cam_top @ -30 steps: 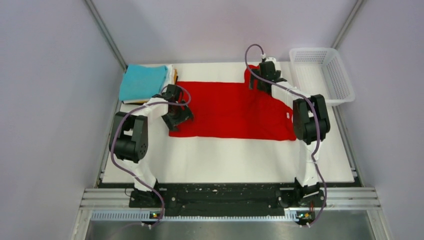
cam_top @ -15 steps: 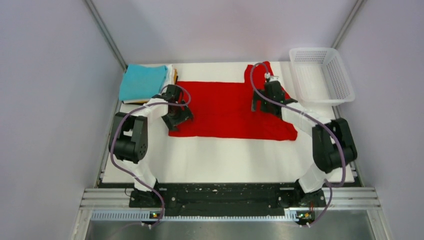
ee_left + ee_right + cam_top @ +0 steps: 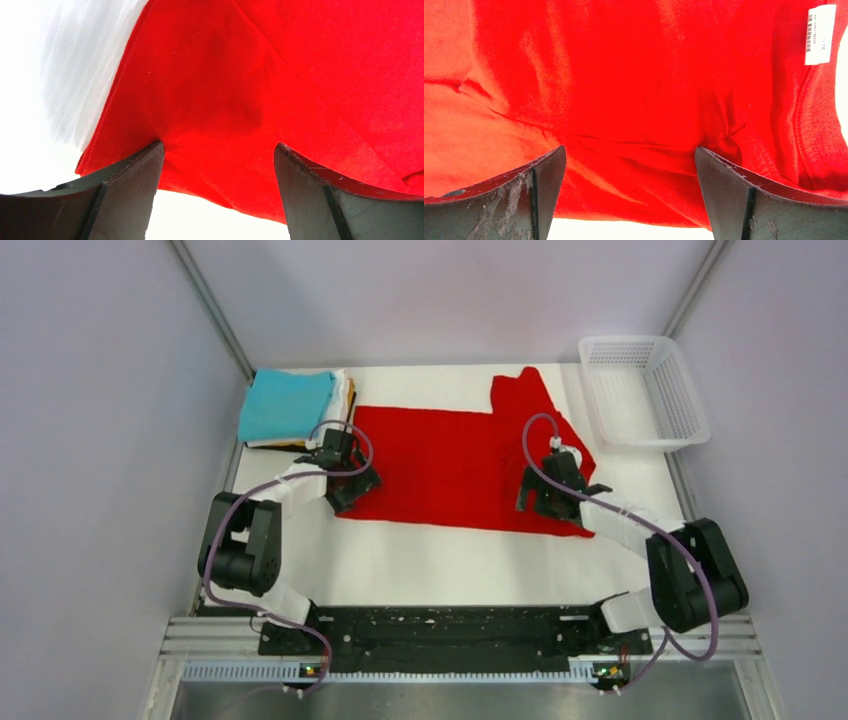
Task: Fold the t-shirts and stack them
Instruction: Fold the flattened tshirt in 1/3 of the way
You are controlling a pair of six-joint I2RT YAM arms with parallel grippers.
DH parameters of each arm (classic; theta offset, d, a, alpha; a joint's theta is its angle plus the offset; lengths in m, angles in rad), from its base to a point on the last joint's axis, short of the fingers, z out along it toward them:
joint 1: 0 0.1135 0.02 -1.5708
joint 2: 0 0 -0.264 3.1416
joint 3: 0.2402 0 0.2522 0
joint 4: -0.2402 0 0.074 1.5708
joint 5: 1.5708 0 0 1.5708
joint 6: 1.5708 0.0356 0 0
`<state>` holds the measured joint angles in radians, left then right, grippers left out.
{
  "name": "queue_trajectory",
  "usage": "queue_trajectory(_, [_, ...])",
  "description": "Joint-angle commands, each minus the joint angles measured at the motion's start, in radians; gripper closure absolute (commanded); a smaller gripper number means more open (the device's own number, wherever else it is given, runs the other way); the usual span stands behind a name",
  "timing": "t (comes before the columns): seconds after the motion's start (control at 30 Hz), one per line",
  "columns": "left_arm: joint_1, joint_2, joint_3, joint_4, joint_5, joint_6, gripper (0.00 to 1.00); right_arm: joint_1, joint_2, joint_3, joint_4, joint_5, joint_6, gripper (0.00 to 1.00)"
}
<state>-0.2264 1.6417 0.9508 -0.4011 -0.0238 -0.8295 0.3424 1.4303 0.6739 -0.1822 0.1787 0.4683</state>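
Observation:
The bright red t-shirt (image 3: pixel 450 460) lies spread flat on the white table, one sleeve pointing to the far side. My left gripper (image 3: pixel 349 486) is open over its near left corner; in the left wrist view (image 3: pixel 217 150) the fingers straddle the red cloth (image 3: pixel 280 75) at its near hem. My right gripper (image 3: pixel 540 502) is open over the near right edge; the right wrist view (image 3: pixel 630 150) shows red cloth (image 3: pixel 624 75) between the fingers and a white neck label (image 3: pixel 821 35). A folded stack topped by a teal shirt (image 3: pixel 285 405) sits at the far left, with white and yellow-orange edges showing.
A white plastic mesh basket (image 3: pixel 650 425) stands at the far right corner. Bare white table (image 3: pixel 450 565) runs between the shirt and the arm bases. Metal frame posts rise at both far corners.
My right gripper has moved from the far sleeve down to the shirt's near right edge, leaving the sleeve flat. My left gripper has shifted slightly nearer at the left corner.

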Motion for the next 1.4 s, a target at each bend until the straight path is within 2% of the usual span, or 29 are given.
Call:
queue_trajectory(0.0, [-0.029,-0.050,-0.156,-0.108,-0.040,-0.059,0.14,0.000,-0.133,-0.109,-0.200,-0.064,0.128,0.01])
queue_trajectory(0.13, [-0.105,-0.186,-0.247,-0.208,-0.094,-0.156,0.14,0.001,-0.313,-0.184,-0.318,-0.108,0.191,0.01])
queue_trajectory(0.3, [-0.165,-0.375,-0.393,-0.264,-0.057,-0.255,0.15,0.008,-0.451,-0.198,-0.441,-0.131,0.224,0.01])
queue_trajectory(0.4, [-0.223,-0.447,-0.451,-0.245,0.012,-0.321,0.15,0.018,-0.474,-0.186,-0.478,-0.174,0.281,0.01])
queue_trajectory(0.53, [-0.300,-0.491,-0.453,-0.380,-0.035,-0.414,0.15,0.037,-0.484,-0.187,-0.535,-0.169,0.329,0.01])
queue_trajectory(0.7, [-0.323,-0.545,-0.476,-0.482,-0.053,-0.475,0.16,0.038,-0.543,-0.197,-0.586,-0.121,0.377,0.01])
queue_trajectory(0.87, [-0.324,-0.597,-0.454,-0.574,-0.103,-0.500,0.16,0.038,-0.578,-0.211,-0.634,-0.093,0.411,0.01])
queue_trajectory(1.07, [-0.324,-0.563,-0.394,-0.572,-0.193,-0.446,0.13,0.039,-0.618,-0.237,-0.657,-0.106,0.431,0.01])
queue_trajectory(1.23, [-0.324,-0.481,-0.272,-0.608,-0.269,-0.408,0.12,0.038,-0.631,-0.226,-0.665,-0.115,0.418,0.01])
queue_trajectory(1.37, [-0.323,-0.494,-0.150,-0.639,-0.318,-0.362,0.10,0.041,-0.655,-0.135,-0.606,-0.120,0.307,0.01])
